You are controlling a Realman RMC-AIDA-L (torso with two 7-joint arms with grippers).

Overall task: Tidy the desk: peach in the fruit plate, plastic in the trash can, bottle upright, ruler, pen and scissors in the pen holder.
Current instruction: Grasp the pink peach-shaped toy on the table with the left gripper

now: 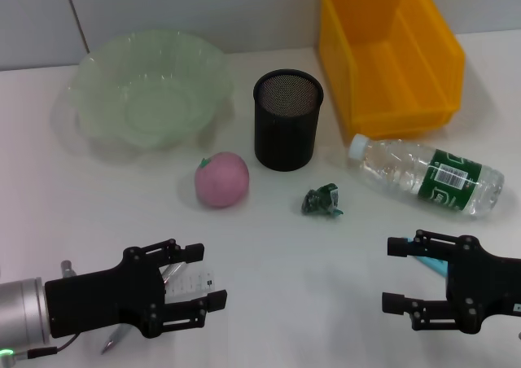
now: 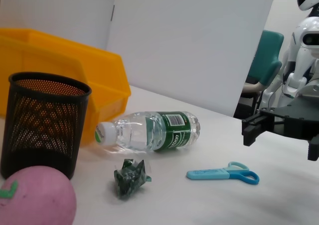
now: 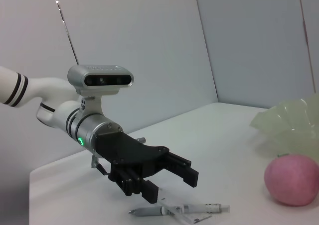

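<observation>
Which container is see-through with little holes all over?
The black mesh pen holder, standing upright in the middle. The yellow bin has solid walls, and the pale green fruit plate is wavy, without holes.

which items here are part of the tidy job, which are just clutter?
Job items: peach, fruit plate, crumpled plastic, bottle lying on its side, pen holder, scissors, pen, ruler, yellow bin (likely the trash can).

Not job items: nothing else loose on the desk; both tools, left and right, hover open.

White desk [image 1: 326,303] w/ grey panel walls [image 2: 189,41]; teal chair [image 2: 266,56] in bkgd.
</observation>
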